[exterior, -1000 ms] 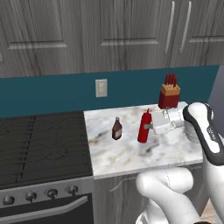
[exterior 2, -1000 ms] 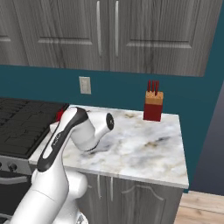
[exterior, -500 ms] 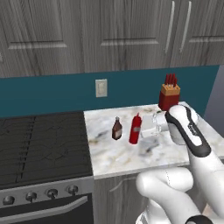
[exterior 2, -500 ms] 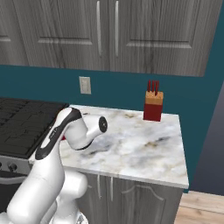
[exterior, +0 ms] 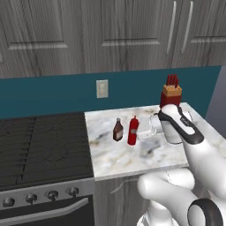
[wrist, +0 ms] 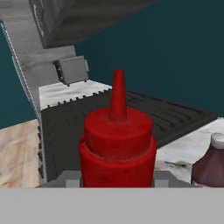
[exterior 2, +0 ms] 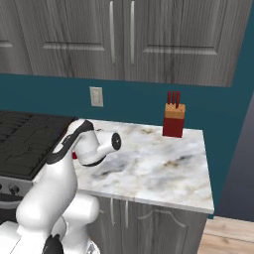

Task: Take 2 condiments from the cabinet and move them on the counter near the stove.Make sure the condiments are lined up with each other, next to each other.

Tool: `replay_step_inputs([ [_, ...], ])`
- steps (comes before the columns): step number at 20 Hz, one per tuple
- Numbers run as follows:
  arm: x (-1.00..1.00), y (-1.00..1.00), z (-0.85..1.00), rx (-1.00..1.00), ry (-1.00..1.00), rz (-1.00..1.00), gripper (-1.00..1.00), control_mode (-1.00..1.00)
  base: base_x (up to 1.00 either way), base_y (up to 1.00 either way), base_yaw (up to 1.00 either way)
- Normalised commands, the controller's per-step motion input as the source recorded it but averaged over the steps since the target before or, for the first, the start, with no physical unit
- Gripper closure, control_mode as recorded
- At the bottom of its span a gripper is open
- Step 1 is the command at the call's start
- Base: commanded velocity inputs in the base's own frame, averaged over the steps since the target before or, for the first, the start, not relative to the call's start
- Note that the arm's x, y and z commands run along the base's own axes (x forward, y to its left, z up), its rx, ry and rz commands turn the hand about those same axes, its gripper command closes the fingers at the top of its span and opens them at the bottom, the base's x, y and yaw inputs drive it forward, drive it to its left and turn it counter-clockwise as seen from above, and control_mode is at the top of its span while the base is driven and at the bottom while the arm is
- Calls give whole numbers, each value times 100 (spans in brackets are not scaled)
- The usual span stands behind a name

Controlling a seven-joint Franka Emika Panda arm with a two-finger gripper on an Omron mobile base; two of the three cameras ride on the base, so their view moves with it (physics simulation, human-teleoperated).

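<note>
Hand view puts our claw [wrist: 117,183] right on the red squeeze bottle [wrist: 117,144]: the bottle sits between the jaws, nozzle up, jaws partly closed around its body. We read that as gripped, though the finger tips themselves are mostly hidden behind the bottle. In the left base view our claw [exterior: 143,129] reaches in from the right and meets the red bottle [exterior: 132,131], which stands upright with its base on or just above the marble; we can't tell which.

Brown bottle [exterior: 118,129] stands just beside the red one, on its stove side, upright; whether they touch we can't tell. In the hand view it shows at the lower right [wrist: 210,166], pale cap up.

Both bottles are on the short marble counter [exterior: 132,159], toward its stove end. Stove [exterior: 42,145] butts against that counter edge, black grates on top, knobs on the front.

Knife block [exterior: 171,91] with red handles sits at the back of the counter, well apart from the bottles. Wall outlet [exterior: 102,88] on the teal backsplash above, grey cabinet doors [exterior: 110,35] over that.
</note>
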Motion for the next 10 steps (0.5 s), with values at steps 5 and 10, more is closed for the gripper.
replay_step_inputs([
  [5,26,-12,-21,-1,0,0,100,-100,0,0,0],
  [10,20,-7,-18,0,-1,0,100,-100,0,0,0],
])
